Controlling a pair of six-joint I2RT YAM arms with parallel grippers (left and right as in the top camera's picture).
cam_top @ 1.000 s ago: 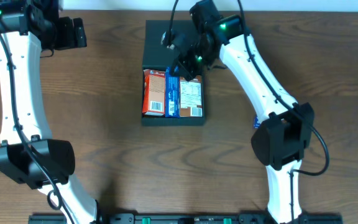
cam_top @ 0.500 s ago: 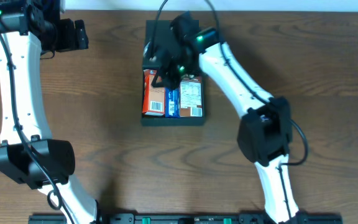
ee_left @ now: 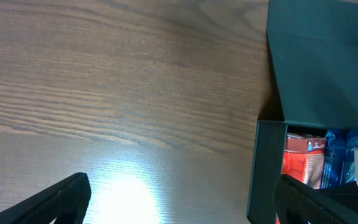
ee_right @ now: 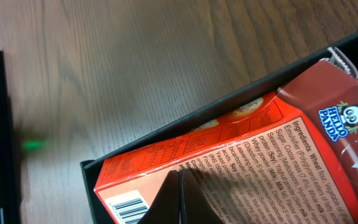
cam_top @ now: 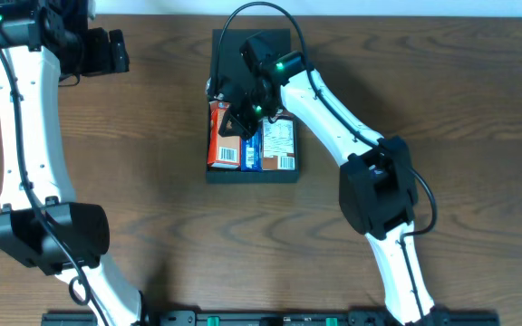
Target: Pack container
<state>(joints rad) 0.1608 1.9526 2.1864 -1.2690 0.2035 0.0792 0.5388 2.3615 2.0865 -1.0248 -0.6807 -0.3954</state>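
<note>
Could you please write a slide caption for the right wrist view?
Shut right end effector over the orange-red snack carton lying in the dark container.

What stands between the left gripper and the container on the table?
Nothing visible does. Only the wood of the table lies between the left gripper, with its jaws open, and the left wall of the container.
</note>
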